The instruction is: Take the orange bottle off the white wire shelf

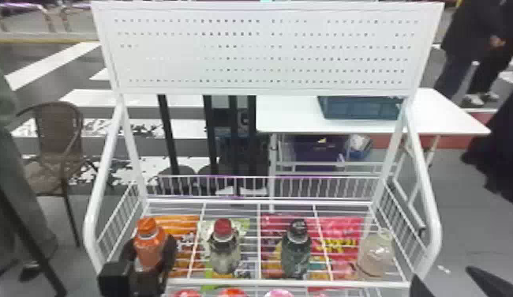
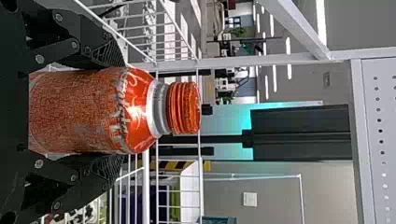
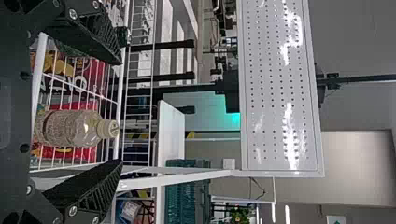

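While the black two-fingered left claw (image 1: 150, 250) grips the orange bottle with a ridged orange cap (image 1: 148, 239), its fingers on opposite sides, the bottle is upright at the left end of the white wire shelf (image 1: 291, 283). Whether its base touches the wires cannot be told. Near the shelf's right front corner, the black right claw (image 1: 443, 276) has its fingers spread apart.

Orange bottle (image 2: 93, 112), dotted white panel (image 1: 263, 51), chair (image 1: 56, 128) perhaps brown.
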